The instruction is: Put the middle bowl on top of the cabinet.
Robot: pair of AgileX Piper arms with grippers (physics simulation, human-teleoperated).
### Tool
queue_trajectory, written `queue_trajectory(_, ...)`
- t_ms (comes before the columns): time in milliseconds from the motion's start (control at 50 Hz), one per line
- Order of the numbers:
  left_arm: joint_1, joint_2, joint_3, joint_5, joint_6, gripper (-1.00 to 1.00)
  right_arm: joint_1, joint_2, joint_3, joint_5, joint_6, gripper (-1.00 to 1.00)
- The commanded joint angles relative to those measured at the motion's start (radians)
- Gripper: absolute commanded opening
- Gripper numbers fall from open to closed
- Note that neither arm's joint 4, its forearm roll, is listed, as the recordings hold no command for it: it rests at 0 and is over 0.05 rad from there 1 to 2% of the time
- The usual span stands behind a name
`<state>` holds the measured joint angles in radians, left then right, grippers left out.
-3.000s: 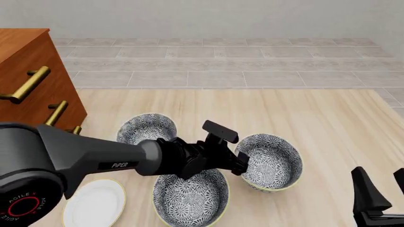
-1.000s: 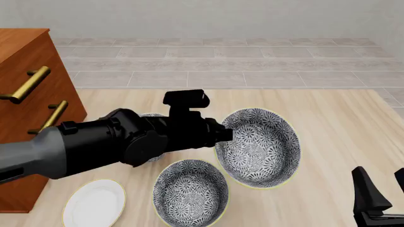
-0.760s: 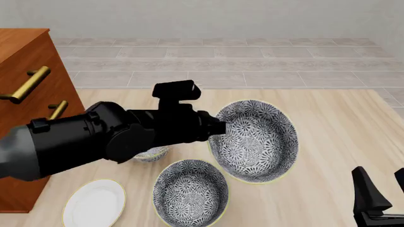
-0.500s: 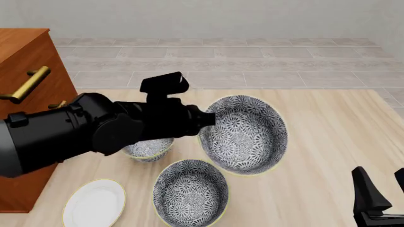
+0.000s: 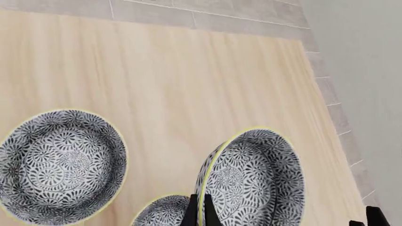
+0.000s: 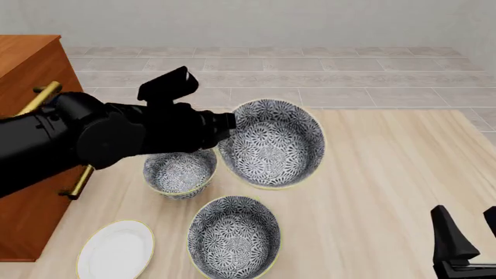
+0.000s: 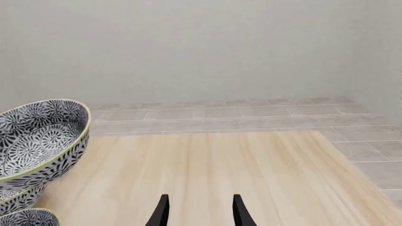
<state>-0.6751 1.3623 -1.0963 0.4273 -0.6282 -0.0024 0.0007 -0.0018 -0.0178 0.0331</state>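
At the desk's left edge stands the cabinet (image 6: 27,64), its flat top well above the desk surface and partly hidden behind the arm. A white plate (image 6: 116,250) lies near the front left corner of the desk.

Next comes the left claw (image 6: 226,121), closed on the rim of the middle bowl (image 6: 271,144); the wrist view shows its fingers (image 5: 191,213) pinching the pale-yellow rim between them. The bowl is up in the air above the middle of the desk (nothing touches it but the claw), tilted so its open mouth faces toward the front edge and slightly up. A bowl has no real long axis; what counts is that tilt.

The relation the next move turns on: the cabinet top lies to the left of the bowl and a little farther back, and the left arm is plainly the nearer one, already carrying it. I'd judge the bowl needs leveling before it is set down.

Two other bowls (image 6: 180,172) (image 6: 233,237) sit on the desk below. Far right, near the front right corner, the right claw (image 7: 197,212) hangs with fingers parted and nothing between them.
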Motion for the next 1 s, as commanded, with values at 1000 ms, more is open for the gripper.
queue_trajectory(1000, 0.35, -0.088, -0.085, 0.298, -0.213, -1.0, 0.001, 0.0, -0.001, 0.001, -0.015, 1.0)
